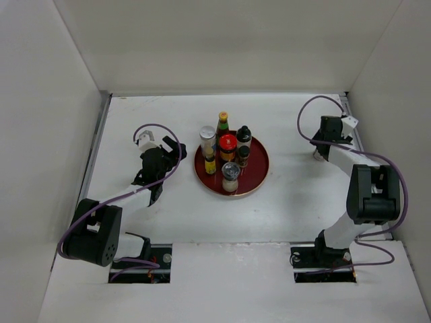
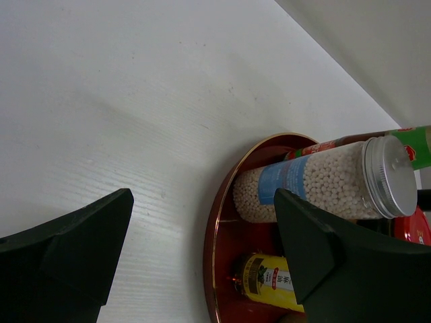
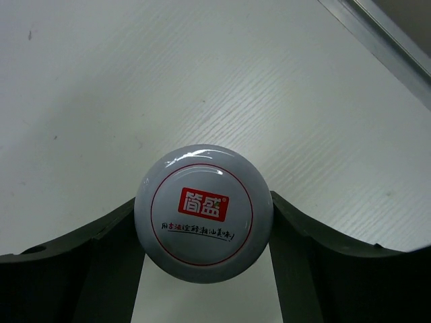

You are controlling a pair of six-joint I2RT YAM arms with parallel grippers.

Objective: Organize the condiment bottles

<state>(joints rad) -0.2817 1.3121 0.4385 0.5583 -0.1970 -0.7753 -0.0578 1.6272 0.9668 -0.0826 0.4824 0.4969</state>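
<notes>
A round red tray [image 1: 256,176] in the middle of the table holds several condiment bottles: a silver-capped jar of white beads [image 1: 207,138], a green bottle [image 1: 223,124], a red-capped jar [image 1: 227,144], a black-capped bottle [image 1: 243,136], a small yellow-capped bottle [image 1: 210,163] and a grey-capped shaker [image 1: 230,176]. My left gripper [image 1: 176,152] is open and empty just left of the tray. Its wrist view shows the bead jar [image 2: 323,182] and a yellow-labelled bottle [image 2: 269,279] ahead of my left gripper [image 2: 202,252]. My right gripper [image 1: 322,145] is shut on a grey-capped jar [image 3: 203,212] at the far right, away from the tray.
White walls enclose the table on the left, back and right. A metal strip [image 3: 384,40] runs along the wall's foot close to the right gripper. The tray's rim [image 2: 212,242] lies ahead of the left fingers.
</notes>
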